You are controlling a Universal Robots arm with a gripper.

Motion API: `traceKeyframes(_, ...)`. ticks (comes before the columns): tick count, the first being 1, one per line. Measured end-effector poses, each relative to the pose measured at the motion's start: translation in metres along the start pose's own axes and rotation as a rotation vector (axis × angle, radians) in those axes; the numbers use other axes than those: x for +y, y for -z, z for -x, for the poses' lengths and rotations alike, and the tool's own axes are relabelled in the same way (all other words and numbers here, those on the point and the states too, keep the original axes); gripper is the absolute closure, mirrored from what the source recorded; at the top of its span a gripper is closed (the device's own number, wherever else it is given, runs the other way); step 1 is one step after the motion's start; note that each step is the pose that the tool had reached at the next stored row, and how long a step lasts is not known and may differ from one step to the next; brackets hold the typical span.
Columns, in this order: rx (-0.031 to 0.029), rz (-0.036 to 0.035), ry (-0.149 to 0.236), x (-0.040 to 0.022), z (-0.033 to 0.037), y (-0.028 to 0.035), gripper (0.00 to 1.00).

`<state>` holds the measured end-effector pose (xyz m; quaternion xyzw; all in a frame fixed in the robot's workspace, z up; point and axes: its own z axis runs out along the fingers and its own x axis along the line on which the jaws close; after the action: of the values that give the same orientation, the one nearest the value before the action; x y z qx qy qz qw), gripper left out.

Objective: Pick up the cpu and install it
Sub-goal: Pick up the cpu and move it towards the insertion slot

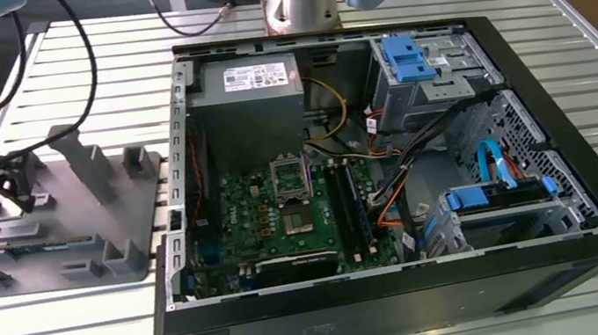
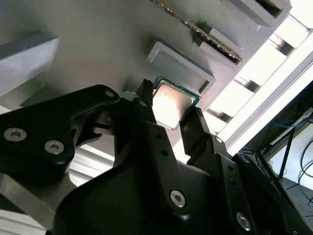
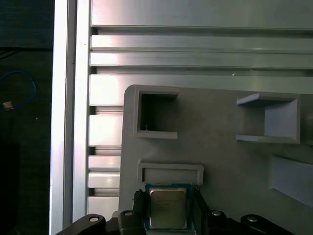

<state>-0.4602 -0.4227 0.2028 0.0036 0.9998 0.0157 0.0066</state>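
Note:
The cpu (image 2: 171, 104) (image 3: 167, 208) is a small square chip with a shiny metal top and a green rim. It sits between the two black fingers of my gripper (image 2: 168, 105) (image 3: 167, 198), which press on its opposite edges just over the grey plastic tray (image 3: 220, 147) (image 2: 98, 39). In the exterior view my gripper (image 1: 16, 196) hangs over the tray (image 1: 105, 223) at the exterior view's left. The motherboard (image 1: 283, 223) lies inside the open computer case (image 1: 413, 293), with its open socket (image 1: 291, 188) near the middle.
The tray carries upright posts (image 1: 78, 160) and small pockets (image 3: 157, 113). A grey power supply box (image 1: 245, 87), blue drive cages (image 1: 414, 61) and loose cables (image 1: 396, 180) fill the case. Everything stands on a slatted metal table (image 1: 62, 327).

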Motion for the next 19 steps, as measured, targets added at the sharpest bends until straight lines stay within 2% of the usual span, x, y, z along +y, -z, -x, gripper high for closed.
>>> traceKeyframes(7,0.0,0.0001,0.0,0.0006,0.0002,0.0171,0.53)
traceKeyframes(12,0.0001,0.0012,0.0,0.0012,0.0005,0.036,0.53)
traceKeyframes(19,0.0,0.002,-0.001,0.0021,0.0009,0.0676,0.53)
